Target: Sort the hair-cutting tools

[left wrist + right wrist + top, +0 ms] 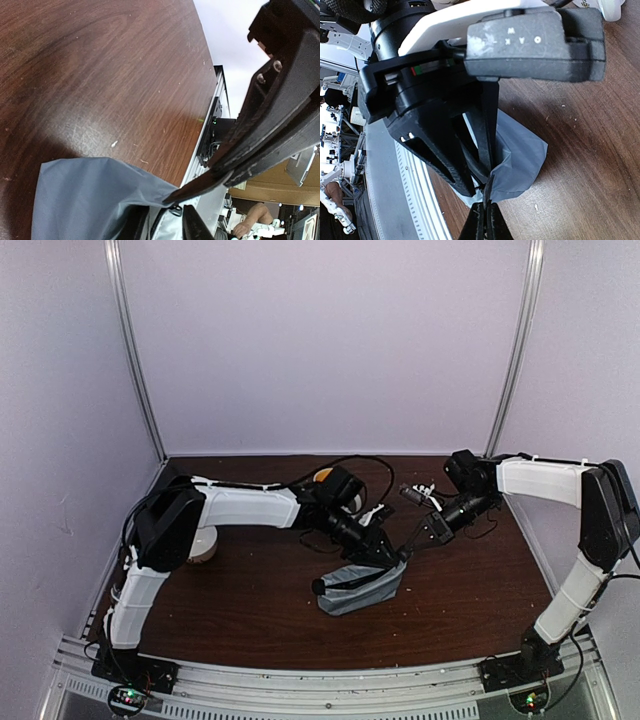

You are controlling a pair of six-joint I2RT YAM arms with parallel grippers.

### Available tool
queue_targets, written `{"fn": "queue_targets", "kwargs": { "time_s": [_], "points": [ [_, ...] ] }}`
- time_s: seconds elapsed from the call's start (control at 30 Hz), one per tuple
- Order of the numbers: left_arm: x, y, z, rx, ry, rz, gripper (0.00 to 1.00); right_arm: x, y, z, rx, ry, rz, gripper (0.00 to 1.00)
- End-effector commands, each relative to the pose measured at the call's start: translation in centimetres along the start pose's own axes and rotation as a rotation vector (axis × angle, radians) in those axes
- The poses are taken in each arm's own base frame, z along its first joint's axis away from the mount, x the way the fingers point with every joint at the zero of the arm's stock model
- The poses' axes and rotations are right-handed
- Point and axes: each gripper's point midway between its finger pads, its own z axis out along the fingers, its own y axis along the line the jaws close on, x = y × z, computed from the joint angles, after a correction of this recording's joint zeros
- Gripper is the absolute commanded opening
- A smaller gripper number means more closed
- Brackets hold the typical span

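The grey zip pouch (365,590) lies at the table's middle, its mouth lifted. My left gripper (388,558) is closing on the pouch's rim; in the left wrist view (162,227) the zip edge sits between its fingers above the pouch cloth (85,200). My right gripper (410,538) is shut on the black zip end of the pouch, seen edge-on in the right wrist view (485,220). Its fingertips hold the end of the pouch's mouth (200,185). A black elongated thing (321,587) sticks out of the pouch's left end. The scissors are hidden.
A white bowl (205,545) stands at the left, partly behind my left arm. A mug (352,498) and an orange thing (322,476) sit behind the left wrist. Small whitish items (420,492) and cables lie near the right arm.
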Motion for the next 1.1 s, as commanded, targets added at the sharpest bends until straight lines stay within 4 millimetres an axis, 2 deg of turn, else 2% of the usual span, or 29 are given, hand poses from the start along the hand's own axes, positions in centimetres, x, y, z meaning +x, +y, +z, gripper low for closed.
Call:
{"fn": "queue_targets", "kwargs": {
  "time_s": [0.0, 0.5, 0.63, 0.67, 0.73, 0.87, 0.97, 1.07],
  "points": [
    [-0.6, 0.3, 0.0, -0.04, -0.019, 0.027, 0.25, -0.8, 0.5, -0.6, -0.007, -0.021, -0.033, 0.0],
    [-1.0, -0.7, -0.7, -0.032, -0.043, 0.059, 0.0, -0.8, 0.6, -0.7, -0.004, -0.024, -0.034, 0.0],
    [-1.0, -0.8, -1.0, -0.041, -0.054, 0.062, 0.0, -0.9, 0.6, -0.7, -0.005, -0.025, -0.035, 0.0],
    [-1.0, -0.8, -1.0, -0.037, -0.052, 0.063, 0.05, -0.9, 0.6, -0.6, -0.006, -0.025, -0.033, 0.0],
    [-1.0, -1.0, -0.9, -0.02, -0.05, 0.057, 0.22, -0.9, 0.5, -0.6, -0.007, -0.023, -0.031, 0.0],
    [-1.1, -1.1, -0.7, -0.011, -0.052, 0.046, 0.38, -0.9, 0.6, -0.7, -0.009, -0.026, -0.031, 0.0],
    [-0.9, -1.0, 0.0, -0.009, -0.034, 0.033, 0.39, -1.1, 0.7, -0.7, -0.01, -0.031, -0.032, 0.0],
    [-0.8, -0.6, 0.4, -0.013, -0.021, 0.025, 0.28, -1.1, 0.8, -0.7, -0.013, -0.032, -0.032, 0.0]
  ]
}}
